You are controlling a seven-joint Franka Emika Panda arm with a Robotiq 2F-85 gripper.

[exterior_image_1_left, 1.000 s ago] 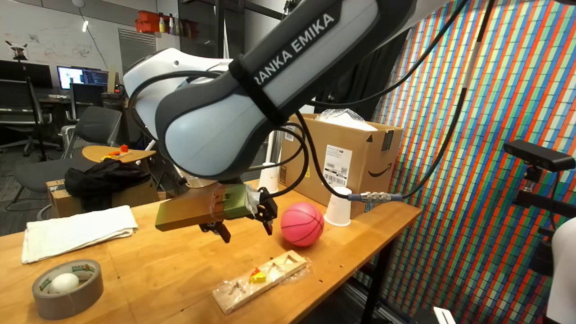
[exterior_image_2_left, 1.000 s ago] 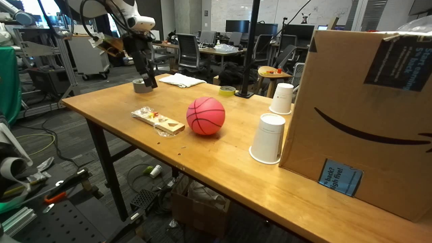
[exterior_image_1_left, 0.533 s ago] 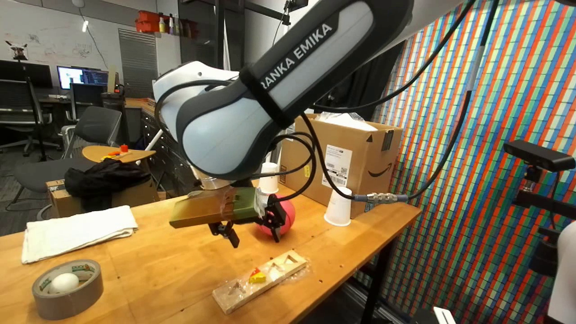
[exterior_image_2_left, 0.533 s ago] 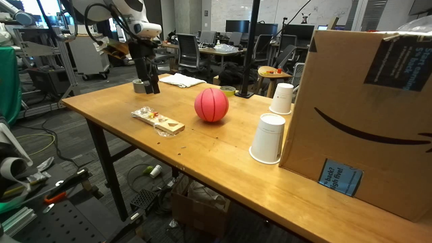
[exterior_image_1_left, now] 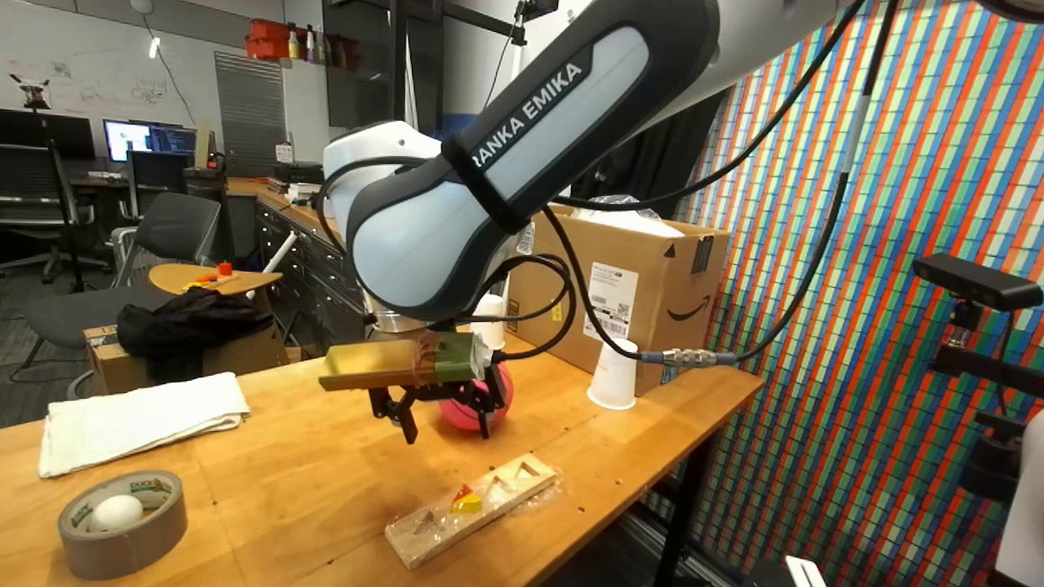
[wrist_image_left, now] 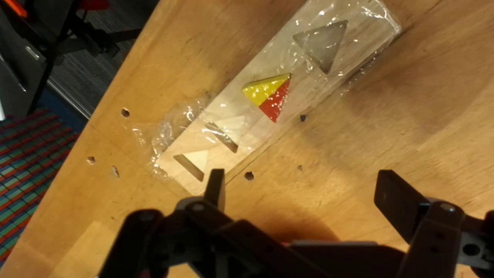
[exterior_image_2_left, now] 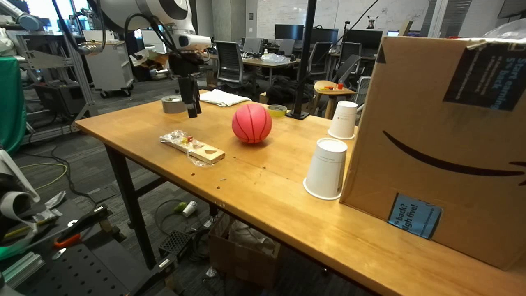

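Observation:
My gripper is open and empty, above the table and pointing down; it also shows in an exterior view and the wrist view. A pink ball with black lines sits on the table, apart from the gripper. In an exterior view the ball is partly hidden behind the fingers. A wooden board with triangular cutouts, partly in clear plastic, lies on the table; the wrist view shows it ahead of the fingers. A yellow and red triangle is on it.
A grey tape roll has a white round object inside. A white cloth lies nearby. White cups stand beside a large cardboard box. A yellow tape roll sits near a black pole.
The arm has shifted and its wrist is less tilted. The ball has rolled away from the board's end, and in an exterior view it now shows behind the fingers. The gripper stays open.

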